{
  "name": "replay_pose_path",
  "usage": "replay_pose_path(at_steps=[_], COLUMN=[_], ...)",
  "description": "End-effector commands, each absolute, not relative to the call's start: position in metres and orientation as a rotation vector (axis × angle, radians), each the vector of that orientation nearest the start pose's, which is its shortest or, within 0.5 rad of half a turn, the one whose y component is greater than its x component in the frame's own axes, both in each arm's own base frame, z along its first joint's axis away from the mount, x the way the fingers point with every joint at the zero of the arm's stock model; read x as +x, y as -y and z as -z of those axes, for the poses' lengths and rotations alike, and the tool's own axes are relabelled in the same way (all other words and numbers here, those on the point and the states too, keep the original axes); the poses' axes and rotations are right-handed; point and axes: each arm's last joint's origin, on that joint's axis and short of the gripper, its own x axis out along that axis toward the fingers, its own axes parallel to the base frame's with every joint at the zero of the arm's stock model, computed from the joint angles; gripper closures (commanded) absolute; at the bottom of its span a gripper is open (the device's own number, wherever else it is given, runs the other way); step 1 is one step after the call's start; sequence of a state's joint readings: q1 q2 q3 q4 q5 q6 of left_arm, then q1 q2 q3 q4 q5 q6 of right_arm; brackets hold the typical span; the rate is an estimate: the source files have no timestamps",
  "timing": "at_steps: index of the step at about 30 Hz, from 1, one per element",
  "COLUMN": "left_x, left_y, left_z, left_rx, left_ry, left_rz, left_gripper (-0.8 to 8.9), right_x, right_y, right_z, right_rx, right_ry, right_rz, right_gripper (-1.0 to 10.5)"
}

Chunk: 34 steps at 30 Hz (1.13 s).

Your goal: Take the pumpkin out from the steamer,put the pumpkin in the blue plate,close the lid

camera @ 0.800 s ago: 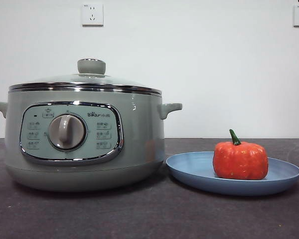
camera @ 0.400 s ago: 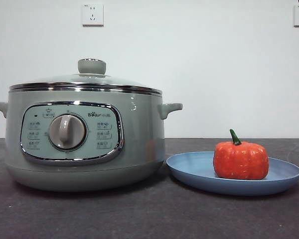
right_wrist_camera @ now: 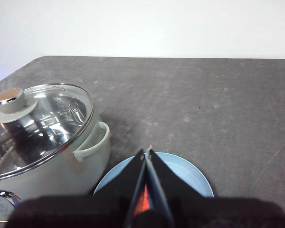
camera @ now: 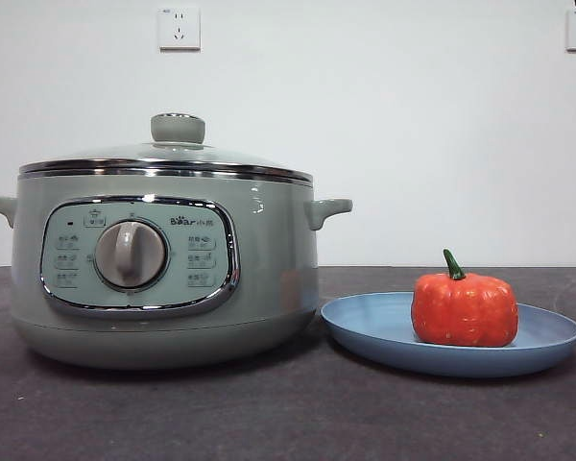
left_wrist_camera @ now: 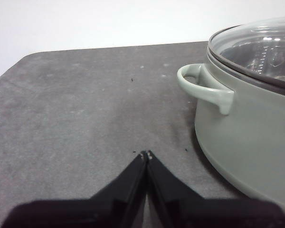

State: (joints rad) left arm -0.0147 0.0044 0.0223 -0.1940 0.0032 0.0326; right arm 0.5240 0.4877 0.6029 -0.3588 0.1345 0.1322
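Right tool (right_wrist_camera: 146, 153) closed — above pumpkin (camera: 464, 309)

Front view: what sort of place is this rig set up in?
Probably a lab test bench, not a kitchen: a bare dark table, a plain white wall with sockets, and only a steamer and a toy pumpkin on a blue plate.

Steamer (camera: 163, 279): smooth sage-green shell, soft satin sheen; chrome frame around control panel, mirror-bright; grey dial, dull plastic look.
Lid (camera: 165, 158): clear glass dome, glossy, polished steel rim; knob same satin green, metallic cap on top in right wrist view.
Blue plate (camera: 365, 331): matt light-blue, plastic look, smooth.
Pumpkin (camera: 464, 308): orange-red skin, slightly glossy, faintly mottled; green stem, smooth.
Surface (camera: 288, 413): dark grey, matt, finely grained, speckled.
Left hand (left_wrist_camera: 146, 154), right hand (right_wrist_camera: 146, 153): matt black.
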Motion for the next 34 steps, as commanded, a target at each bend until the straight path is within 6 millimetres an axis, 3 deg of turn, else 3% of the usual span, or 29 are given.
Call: replay_pose_path(at_steps=[1,12,19,25,34], left_x=[0.096,0.096,0.096,0.096,0.096], left_y=[0.001,0.001,0.001,0.001,0.001], left_z=[-0.147,-0.147,-0.147,-0.147,-0.147], left_rx=[0.027,0.027,0.027,0.027,0.027], left_ry=[-0.188,-0.188,-0.188,-0.188,-0.188], left_rz=[0.017,0.017,0.017,0.017,0.017], left_gripper=[8.14,8.14,8.14,8.15,8.14], right_x=[0.103,0.102,0.083,0.08,0.092], right_y=[-0.055,-0.055,-0.033,-0.017,-0.013], right_z=[-0.29,-0.289,-0.282,-0.237,-0.169], right_rx=[0.059,0.051,-0.061,-0.024,-0.009], right_ry=[-0.257,-0.269,-0.187,-0.119,-0.143], right_rz=[-0.369,-0.37,-0.255,-0.153,-0.162], right_gripper=[9.5,9.5,9.5,9.5,9.5])
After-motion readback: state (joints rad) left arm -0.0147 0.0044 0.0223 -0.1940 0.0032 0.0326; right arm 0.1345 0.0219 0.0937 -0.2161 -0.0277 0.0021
